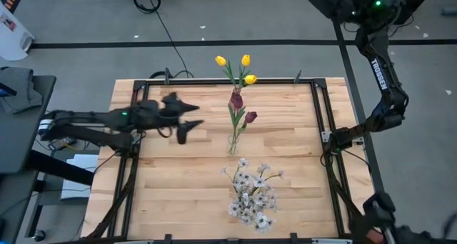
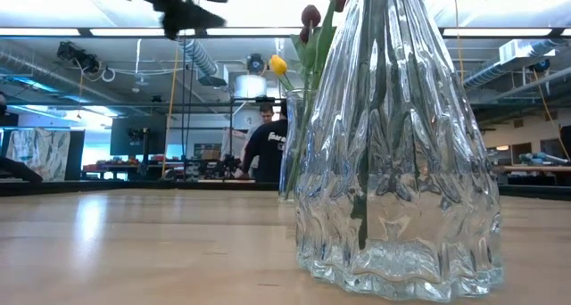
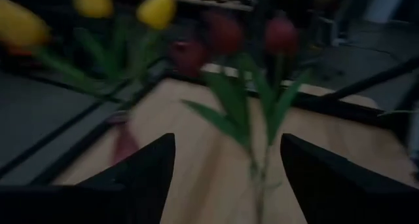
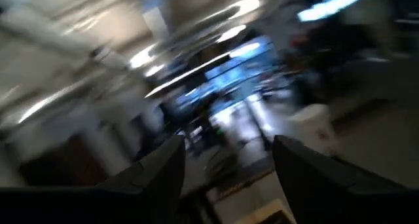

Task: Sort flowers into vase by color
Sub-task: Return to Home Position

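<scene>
Ahead of the left jaws: red tulips (image 3: 226, 34), clear of the fingers, stems upright, heads up.
Farther, to one side of those jaws: yellow tulips (image 3: 91, 1), heads up.
Left gripper (image 1: 191, 123): above the table, jaws wide apart, empty.
Right gripper (image 4: 226, 149): jaws apart, empty, facing the room.
High view only: white blossoms (image 1: 251, 195), well apart from both grippers.
Low view: glass vase (image 2: 401, 162), stems vertical inside.
</scene>
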`<state>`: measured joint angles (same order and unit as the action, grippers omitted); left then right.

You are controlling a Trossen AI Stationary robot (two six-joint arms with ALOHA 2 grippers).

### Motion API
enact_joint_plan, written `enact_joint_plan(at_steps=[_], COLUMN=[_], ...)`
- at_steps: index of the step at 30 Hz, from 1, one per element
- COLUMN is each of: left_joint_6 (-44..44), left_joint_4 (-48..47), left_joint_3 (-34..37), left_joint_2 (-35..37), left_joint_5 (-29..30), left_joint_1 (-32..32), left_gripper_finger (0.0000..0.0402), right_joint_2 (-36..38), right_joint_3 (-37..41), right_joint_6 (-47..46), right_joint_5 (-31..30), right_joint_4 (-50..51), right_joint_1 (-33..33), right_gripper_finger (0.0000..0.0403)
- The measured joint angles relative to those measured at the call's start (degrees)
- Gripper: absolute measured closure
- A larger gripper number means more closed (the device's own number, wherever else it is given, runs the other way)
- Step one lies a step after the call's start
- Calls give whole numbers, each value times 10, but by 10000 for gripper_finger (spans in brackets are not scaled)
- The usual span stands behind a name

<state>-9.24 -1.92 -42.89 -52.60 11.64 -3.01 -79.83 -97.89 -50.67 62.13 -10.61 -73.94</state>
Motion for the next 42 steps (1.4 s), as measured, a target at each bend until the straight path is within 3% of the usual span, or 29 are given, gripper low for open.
enact_joint_plan(at_steps=[3, 7, 11, 14, 17, 19, 24, 27, 30, 36, 42], left_joint_6=[0, -1, -14, -1, 10, 13, 12, -4, -8, -17, -11], left_joint_4=[-64, -103, -124, -218, -287, -286, -256, -278, -338, -371, -374], left_joint_3=[0, 0, -5, -33, -53, -58, -60, -60, -59, -23, 70], left_joint_2=[63, 110, 131, 128, 125, 128, 164, 203, 243, 312, 380], left_joint_5=[37, 48, 47, 47, 42, 31, -1, 5, 26, 29, 27], left_joint_1=[0, 0, 0, 0, 0, 0, 0, 0, 0, 1, 1], left_gripper_finger=[119, 119, 119, 119, 119, 119, 119, 119, 119, 119, 119], right_joint_2=[14, 43, 76, 101, 123, 143, 187, 207, 240, 360, 511], right_joint_3=[0, 1, 1, 0, 17, 61, 243, 350, 433, 557, 669], right_joint_6=[35, 172, 279, 343, 363, 360, 350, 348, 342, 341, 351], right_joint_5=[-126, -317, -393, -433, -496, -544, -683, -737, -756, -760, -777], right_joint_4=[166, 443, 524, 540, 507, 428, 191, 69, 1, 0, 2], right_joint_1=[16, 83, 187, 266, 358, 430, 598, 663, 697, 706, 706], right_gripper_finger=[166, 171, 171, 171, 171, 171, 172, 172, 172, 172, 172])
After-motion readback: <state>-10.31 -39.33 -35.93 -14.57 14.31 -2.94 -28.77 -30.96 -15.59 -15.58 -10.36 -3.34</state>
